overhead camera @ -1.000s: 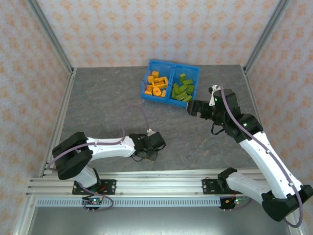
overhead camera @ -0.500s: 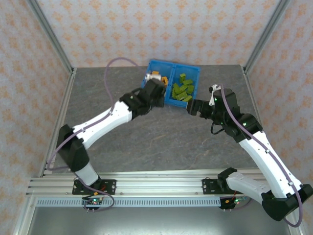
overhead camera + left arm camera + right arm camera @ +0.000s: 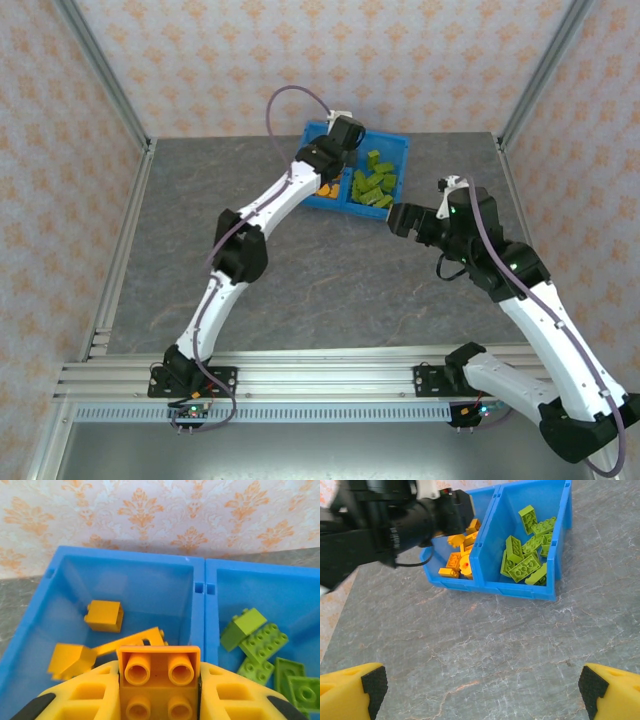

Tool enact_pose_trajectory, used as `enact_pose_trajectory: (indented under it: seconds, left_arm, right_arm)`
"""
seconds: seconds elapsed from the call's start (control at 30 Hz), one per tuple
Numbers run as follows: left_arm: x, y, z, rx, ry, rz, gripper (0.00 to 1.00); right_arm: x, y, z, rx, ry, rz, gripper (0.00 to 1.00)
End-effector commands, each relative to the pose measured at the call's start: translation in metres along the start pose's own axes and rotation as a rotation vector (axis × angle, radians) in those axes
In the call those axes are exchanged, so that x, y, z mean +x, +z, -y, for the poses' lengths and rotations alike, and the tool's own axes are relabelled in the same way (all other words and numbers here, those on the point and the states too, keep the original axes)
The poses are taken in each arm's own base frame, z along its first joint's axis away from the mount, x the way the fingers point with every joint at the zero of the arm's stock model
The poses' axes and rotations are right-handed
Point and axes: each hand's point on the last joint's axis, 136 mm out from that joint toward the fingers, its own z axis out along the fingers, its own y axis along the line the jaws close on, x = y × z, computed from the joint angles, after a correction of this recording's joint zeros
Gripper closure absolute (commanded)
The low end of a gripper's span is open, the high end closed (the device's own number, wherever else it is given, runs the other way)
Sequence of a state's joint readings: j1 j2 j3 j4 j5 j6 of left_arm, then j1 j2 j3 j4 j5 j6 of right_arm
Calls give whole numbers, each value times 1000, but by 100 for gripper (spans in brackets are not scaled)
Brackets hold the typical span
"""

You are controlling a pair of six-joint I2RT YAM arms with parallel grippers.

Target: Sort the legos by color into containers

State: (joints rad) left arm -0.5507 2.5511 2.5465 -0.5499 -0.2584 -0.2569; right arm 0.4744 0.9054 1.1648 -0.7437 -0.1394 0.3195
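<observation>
1. At the bottom centre of the left wrist view, the left gripper [image 3: 159, 697] has its jaws drawn in to the width of one orange brick [image 3: 159, 672]. The brick is clamped between the two yellow fingers [image 3: 85, 697].
2. The held brick turns its studded face toward the camera. Four studs show in two rows, with the edges square to the frame. Its lower edge is cut off, so a long axis cannot be told.
3. Beyond the held brick lies the blue bin [image 3: 125, 551]. Its left compartment [image 3: 135, 590] contains loose orange legos [image 3: 103, 615], including a cube at the left. A flat orange bar [image 3: 132, 641] lies with its long axis from lower left to upper right.
4. Right of the middle wall [image 3: 205, 605], the right compartment [image 3: 260, 590] holds green legos [image 3: 262, 642] lying at mixed angles.
5. In the top external view the left arm [image 3: 270, 205] reaches from the bottom left to the bin at upper centre, ending above the left compartment. The bin's long axis runs left to right, dipping slightly toward the right.
6. In the right wrist view the right gripper [image 3: 480, 690] has its jaws spread wide, with its fingertips [image 3: 370, 685] at the two lower corners. Nothing lies between them but the bare grey table [image 3: 495, 645]. The bin sits in the upper part of the frame, well apart from the fingertips.
</observation>
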Motion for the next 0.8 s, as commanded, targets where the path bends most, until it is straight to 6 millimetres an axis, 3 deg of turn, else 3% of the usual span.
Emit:
enact_pose_trajectory:
  seconds: [0.0, 0.2, 0.4, 0.47, 0.6, 0.77]
  left_arm:
    - [3, 19, -29, -85, 18, -26, 75]
    - [3, 41, -26, -15, -7, 14, 66]
    - [-23, 38, -24, 31, -26, 86, 52]
    - [-35, 31, -25, 44, -54, 103, 43]
    - [-67, -3, -25, 88, -113, 131, 29]
    - [-107, -80, -17, 239, -145, 133, 23]
  right_arm:
    - [-2, -12, 1, -3, 22, 14, 1]
    - [-2, -10, 1, -3, 28, 16, 1]
    - [0, -5, 0, -4, 34, 2, 1]
    - [0, -5, -1, -11, 38, 2, 1]
    - [0, -4, 0, -4, 38, 2, 1]
    - [4, 3, 14, 61, 38, 9, 0]
